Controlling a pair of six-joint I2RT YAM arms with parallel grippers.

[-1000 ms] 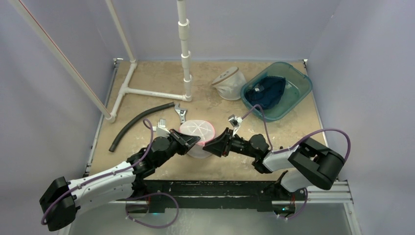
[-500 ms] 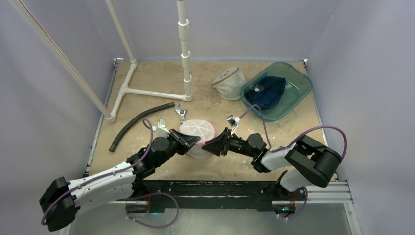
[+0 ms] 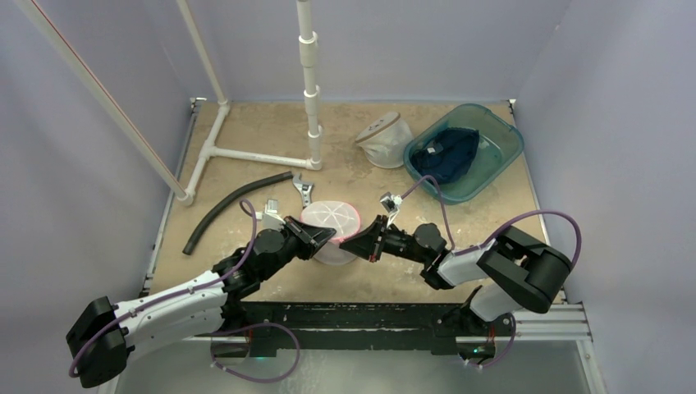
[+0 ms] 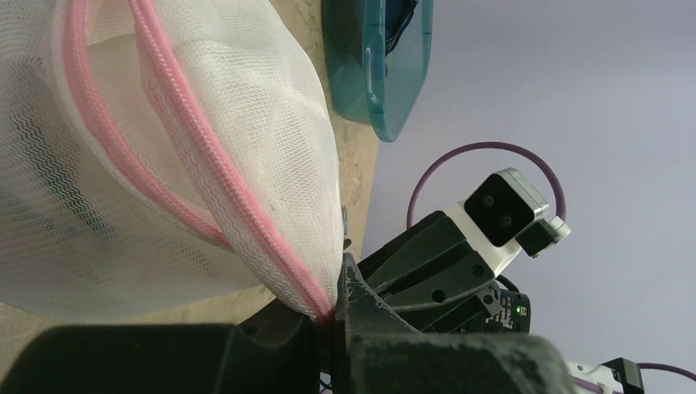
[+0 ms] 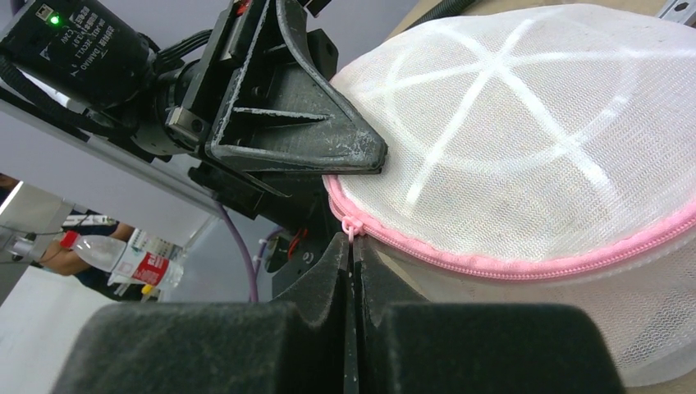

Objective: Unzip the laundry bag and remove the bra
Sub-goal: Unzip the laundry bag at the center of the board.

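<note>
Right claw (image 5: 351, 256) clamps zipper pull (image 5: 353, 226); left claw (image 4: 331, 315) clamps laundry bag (image 4: 172, 156).

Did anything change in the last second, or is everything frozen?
The right gripper edged left and closed on the pink zipper pull of the laundry bag. The left gripper stayed clamped on the bag's edge; nothing else moved.

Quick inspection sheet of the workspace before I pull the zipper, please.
Surface: tan tabletop, scuffed.
Job's things: white mesh laundry bag with pink zipper, zipped; bra not discernible.
Clutter: teal plastic tub holding dark blue cloth; second white mesh pouch; black hose; metal wrench; white pipe frame.
Hands: left hand shut on the bag's pink seam; right hand shut on the pink zipper pull.
Cables: purple cables looped beside both arms.
Surroundings: plain lilac walls.
</note>
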